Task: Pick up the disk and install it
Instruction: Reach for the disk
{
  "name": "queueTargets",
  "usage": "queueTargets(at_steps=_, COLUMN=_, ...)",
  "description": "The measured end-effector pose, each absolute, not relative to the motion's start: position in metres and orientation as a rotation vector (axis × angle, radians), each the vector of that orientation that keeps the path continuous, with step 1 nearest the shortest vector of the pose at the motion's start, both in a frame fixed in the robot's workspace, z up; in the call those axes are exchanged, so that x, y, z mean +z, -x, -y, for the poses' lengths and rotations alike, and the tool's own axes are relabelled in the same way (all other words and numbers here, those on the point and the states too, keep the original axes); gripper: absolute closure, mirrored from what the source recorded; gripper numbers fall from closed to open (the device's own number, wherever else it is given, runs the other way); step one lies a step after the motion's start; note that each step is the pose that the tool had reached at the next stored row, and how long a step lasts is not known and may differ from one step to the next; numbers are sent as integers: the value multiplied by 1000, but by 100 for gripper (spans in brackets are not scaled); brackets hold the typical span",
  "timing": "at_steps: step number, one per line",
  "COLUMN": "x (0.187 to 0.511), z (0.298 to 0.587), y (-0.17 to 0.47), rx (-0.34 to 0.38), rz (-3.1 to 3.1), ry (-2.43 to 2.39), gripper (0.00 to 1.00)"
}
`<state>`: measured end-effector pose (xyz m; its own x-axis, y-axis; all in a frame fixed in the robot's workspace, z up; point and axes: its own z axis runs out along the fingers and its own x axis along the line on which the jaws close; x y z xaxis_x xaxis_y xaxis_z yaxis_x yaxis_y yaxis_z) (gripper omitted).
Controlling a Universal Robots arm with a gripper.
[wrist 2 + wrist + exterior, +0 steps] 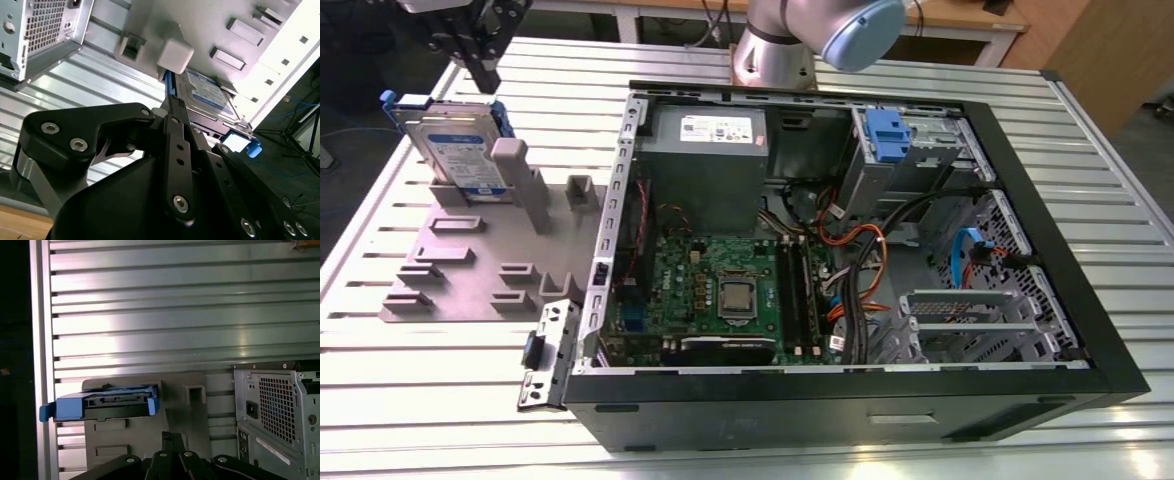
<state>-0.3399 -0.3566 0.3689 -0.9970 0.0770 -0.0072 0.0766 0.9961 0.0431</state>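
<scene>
Read as a clock face, the exterior view has the disk [454, 140] at about ten o'clock, near the exterior view's left. It stands on edge in a grey holder [467, 260] on the slatted metal table [440, 400]. The white-and-blue label faces the camera and the blue frame wraps the top edge. A taller grey post [510, 170] of the holder rises just beside the disk, at three o'clock from it.

The gripper [483, 75] hangs at twelve o'clock from the disk, just above its top edge. Its fingers look pressed together with nothing between them, though the angle is poor.

In the second wrist view the gripper [172, 102] points toward the disk [207, 92], which stands just beside the holder's post [175, 52]. In the first wrist view the gripper [172, 436] sits near the disk [107, 405], which shows edge-on in its blue frame against the holder [195, 385].

The open computer case [1067, 300] fills the centre of the exterior view, from three to six o'clock of the disk and well apart from it. Inside it, a grey power-supply box [707, 135] sits at eleven o'clock. A blue latch [887, 135] sits at one o'clock and the green circuit board [720, 280] lies near the middle. The arm's base [781, 50] stands on the table at twelve o'clock, just behind the case.
</scene>
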Motion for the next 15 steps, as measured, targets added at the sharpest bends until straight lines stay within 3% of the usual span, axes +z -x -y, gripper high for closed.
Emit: queueTargets(at_steps=15, x=366, z=353, y=357, rx=67, rz=-3136, ry=-121, gripper=89)
